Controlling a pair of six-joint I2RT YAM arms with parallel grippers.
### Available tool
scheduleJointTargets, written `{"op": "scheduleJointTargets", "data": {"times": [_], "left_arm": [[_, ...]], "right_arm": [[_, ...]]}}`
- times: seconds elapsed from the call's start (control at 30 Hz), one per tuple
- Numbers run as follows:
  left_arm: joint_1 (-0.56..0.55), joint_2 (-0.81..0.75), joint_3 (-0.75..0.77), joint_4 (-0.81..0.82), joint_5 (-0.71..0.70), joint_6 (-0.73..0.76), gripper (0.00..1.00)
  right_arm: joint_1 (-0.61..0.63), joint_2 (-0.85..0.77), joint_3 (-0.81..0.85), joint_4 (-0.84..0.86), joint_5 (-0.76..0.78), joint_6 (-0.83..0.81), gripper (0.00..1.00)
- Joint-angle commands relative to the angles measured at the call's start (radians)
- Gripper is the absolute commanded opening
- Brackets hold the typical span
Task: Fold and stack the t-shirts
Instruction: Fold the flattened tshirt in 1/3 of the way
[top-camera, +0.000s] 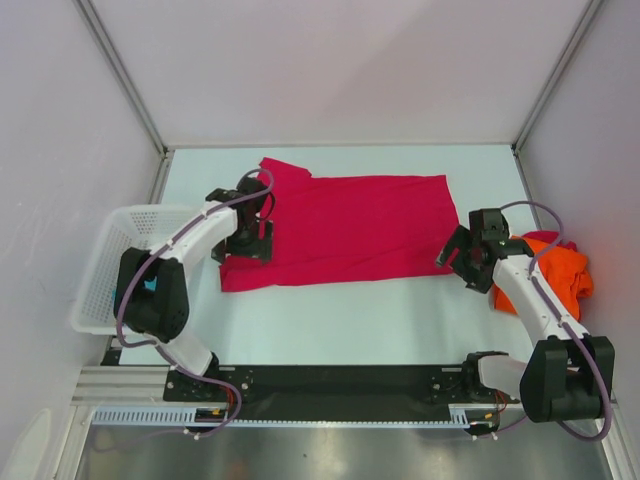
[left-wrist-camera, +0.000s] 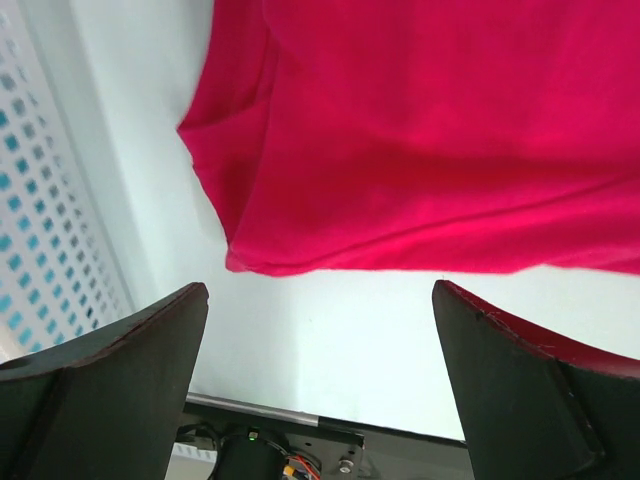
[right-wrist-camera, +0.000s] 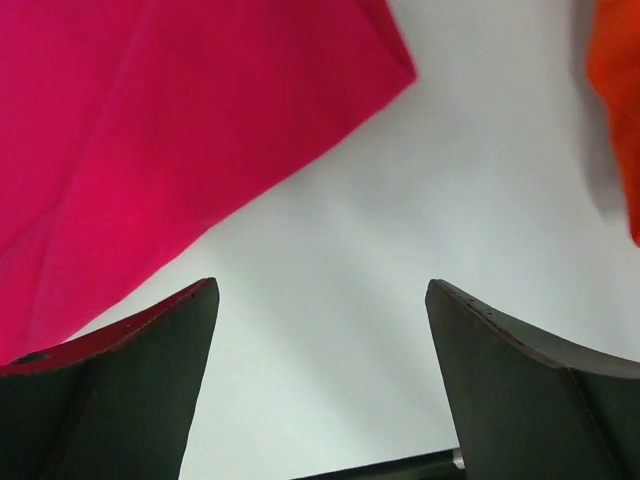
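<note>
Spread flat mid-surface (top-camera: 330, 320): crimson-pink t-shirt (top-camera: 350, 230). Left fingers (left-wrist-camera: 110, 390) gape wide, holding nothing, at the shirt's left end, w/ the white mesh basket (top-camera: 100, 250) just beside. Right fingers (right-wrist-camera: 520, 390) also wide and empty, betw. the shirt's right corner and the crumpled orange t-shirt (top-camera: 560, 275).

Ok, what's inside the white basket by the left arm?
Teal cloth shows in the white mesh basket, and through its holes in the left wrist view too. The left arm covers the basket's near part, so the rest is hidden.
</note>
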Motion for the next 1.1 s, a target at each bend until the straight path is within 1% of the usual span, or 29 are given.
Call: {"op": "scheduleJointTargets", "data": {"times": [0.0,0.13,0.17,0.3,0.4,0.47,0.53,0.77,1.07], "left_arm": [[-0.01,-0.108,-0.095,0.057,0.097,-0.027,0.99],[-0.01,-0.123,-0.139,0.074,0.109,-0.027,1.0],[-0.012,-0.122,-0.145,0.075,0.106,-0.024,0.99],[-0.012,-0.116,-0.156,0.091,0.135,-0.023,1.0],[-0.01,-0.105,-0.15,0.085,0.108,-0.021,0.99],[-0.01,-0.096,-0.141,0.074,0.065,-0.015,0.99],[-0.012,-0.093,-0.138,0.066,0.05,-0.015,0.99],[-0.01,-0.111,-0.173,0.065,0.039,-0.009,1.0],[-0.01,-0.139,-0.234,0.088,0.033,-0.029,0.96]], "right_arm": [[-0.022,-0.022,0.045,-0.081,0.115,-0.005,0.92],[-0.054,0.001,0.067,-0.071,0.138,-0.026,0.92],[-0.085,0.015,0.073,-0.063,0.128,-0.033,0.92],[-0.093,0.105,0.114,-0.024,0.131,-0.034,0.92],[-0.099,0.176,0.122,0.008,0.137,-0.048,0.92],[-0.1,0.213,0.139,0.017,0.128,-0.056,0.92],[-0.102,0.225,0.142,0.042,0.124,-0.063,0.92],[-0.11,0.305,0.183,0.094,0.109,-0.077,0.92],[-0.111,0.407,0.208,0.164,0.089,-0.086,0.91]]}}
